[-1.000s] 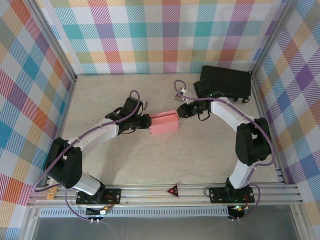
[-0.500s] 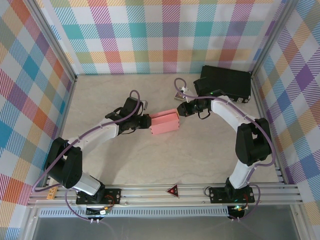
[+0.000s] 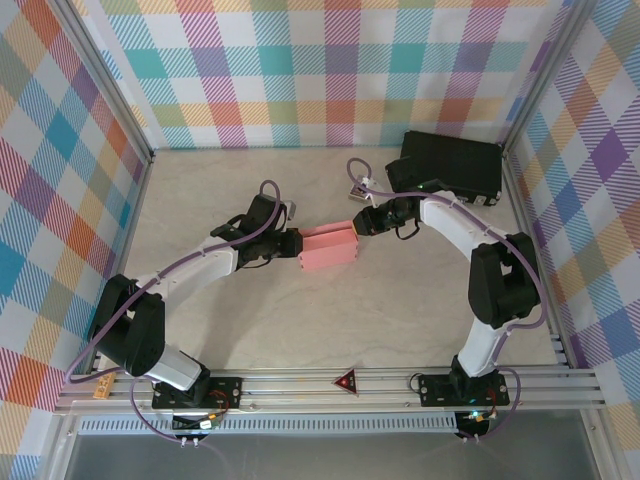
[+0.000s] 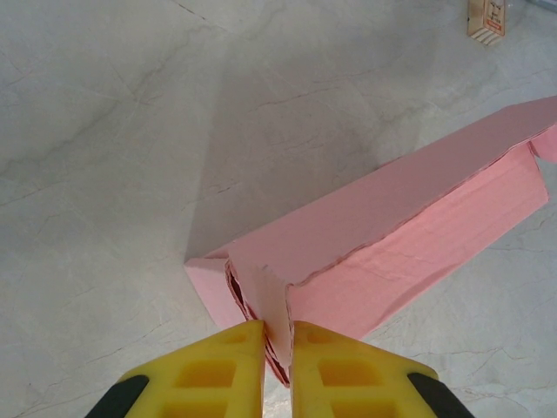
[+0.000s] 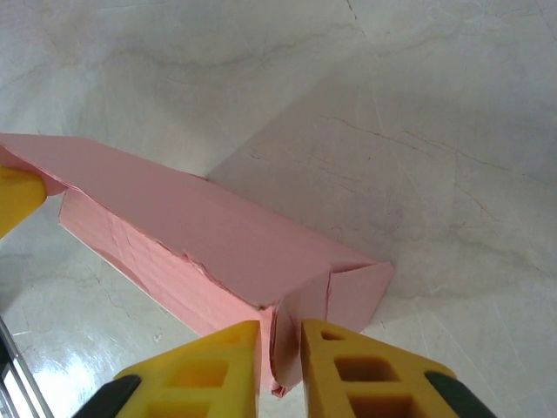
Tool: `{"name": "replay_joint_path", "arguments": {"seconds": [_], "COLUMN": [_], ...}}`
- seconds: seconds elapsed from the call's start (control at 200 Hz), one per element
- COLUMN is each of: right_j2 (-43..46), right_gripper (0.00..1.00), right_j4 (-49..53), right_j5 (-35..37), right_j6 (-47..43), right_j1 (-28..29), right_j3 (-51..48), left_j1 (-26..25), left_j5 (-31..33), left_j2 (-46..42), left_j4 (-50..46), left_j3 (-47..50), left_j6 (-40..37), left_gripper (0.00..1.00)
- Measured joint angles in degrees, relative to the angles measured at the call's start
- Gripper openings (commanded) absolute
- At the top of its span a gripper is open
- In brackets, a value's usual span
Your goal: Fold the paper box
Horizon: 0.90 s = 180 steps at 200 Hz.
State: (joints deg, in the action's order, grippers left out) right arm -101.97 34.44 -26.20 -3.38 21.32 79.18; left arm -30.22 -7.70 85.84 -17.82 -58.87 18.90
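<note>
Salmon-pink thin cardboard paper box (image 3: 329, 246) lies mid pale marbled tabletop (image 3: 400, 310), between arms. Its left end flap pinched in closed left gripper (image 4: 278, 335). Opposite flap straddled by right gripper (image 5: 280, 335), clamped or loose unclear. Small printed card packet (image 3: 357, 187) near, behind box. Black hard case (image 3: 450, 165) in far right corner, well apart.

- Paper box (image 3: 329, 246): plain salmon pink, unmarked, a shade darker on its shadowed side.
- Table (image 3: 300, 320): pale grey-beige, with thin darker veins like marble.
- Walls (image 3: 300, 70): a check of teal, purple, orange, yellow and white.
- Case (image 3: 450, 165): black.
- Left arm (image 3: 190, 270) and right arm (image 3: 460, 225): white links, black joints.
- Cables (image 3: 262, 190): purple.
- Left gripper (image 4: 278, 344) and right gripper (image 5: 280, 348): yellow fingers, black at the outer corners.
- Rail (image 3: 300, 385): silver, with a small red triangle (image 3: 346, 380).
- Card packet (image 4: 486, 17): tan, printed.
</note>
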Motion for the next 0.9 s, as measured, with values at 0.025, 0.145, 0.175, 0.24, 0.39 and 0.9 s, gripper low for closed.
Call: {"name": "replay_joint_path", "arguments": {"seconds": [0.025,0.145,0.175,0.24,0.39,0.9], "right_j2": [0.0,0.0,0.0,0.0,0.0,0.0], "right_gripper": [0.25,0.25,0.25,0.25,0.24,0.15], "right_j4": [0.0,0.0,0.0,0.0,0.0,1.1], "right_j5": [0.0,0.2,0.2,0.4,0.7,1.5], "right_j6": [0.0,0.1,0.1,0.1,0.1,0.1], "right_j1": [0.0,0.0,0.0,0.0,0.0,0.0], "right_j3": [0.0,0.0,0.0,0.0,0.0,0.0], "left_j1": [0.0,0.0,0.0,0.0,0.0,0.0], "left_j5": [0.0,0.0,0.0,0.0,0.0,0.0], "left_j2": [0.0,0.0,0.0,0.0,0.0,0.0], "left_j4": [0.0,0.0,0.0,0.0,0.0,0.0], "left_j3": [0.0,0.0,0.0,0.0,-0.2,-0.2], "left_j6": [0.0,0.0,0.0,0.0,0.0,0.0], "left_gripper": [0.15,0.15,0.16,0.18,0.21,0.18]}}
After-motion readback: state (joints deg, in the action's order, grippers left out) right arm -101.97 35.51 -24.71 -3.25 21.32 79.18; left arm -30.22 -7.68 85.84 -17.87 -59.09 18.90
